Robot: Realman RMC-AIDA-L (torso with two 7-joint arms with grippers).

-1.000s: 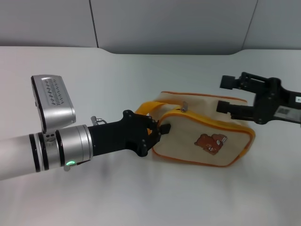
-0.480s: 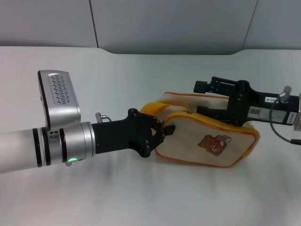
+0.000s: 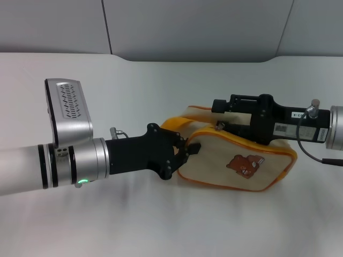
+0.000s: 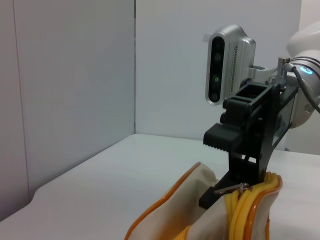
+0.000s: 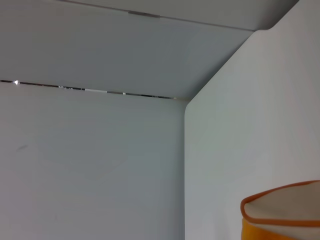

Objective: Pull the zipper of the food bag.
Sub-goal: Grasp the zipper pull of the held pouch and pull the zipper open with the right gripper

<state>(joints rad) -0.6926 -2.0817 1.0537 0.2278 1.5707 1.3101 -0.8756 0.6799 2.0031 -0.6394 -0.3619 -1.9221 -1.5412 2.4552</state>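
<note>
White and matte, the flat tabletop (image 3: 161, 225) fills most of the head view, with grey wall panels (image 3: 187, 27) across the top of the frame. Right of centre lies the boxy beige fabric food bag (image 3: 236, 163) with yellow-orange piping and a brown bear patch (image 3: 241, 163) on its front face. The black left gripper (image 3: 187, 150), on its silver arm from the left edge, is clamped on the bag's left end beside the wide yellow strap handle (image 3: 174, 123). The black right gripper (image 3: 218, 116) reaches in from the right edge over the bag's top — its fingers stand apart, one above and one below the small silver metal pull tab (image 3: 219, 126), not closed on it. In the left wrist view the yellow-orange zipper (image 4: 242, 210) runs along the bag's top edge at lower right, the tab at its near end, just under the right gripper's lower finger.
</note>
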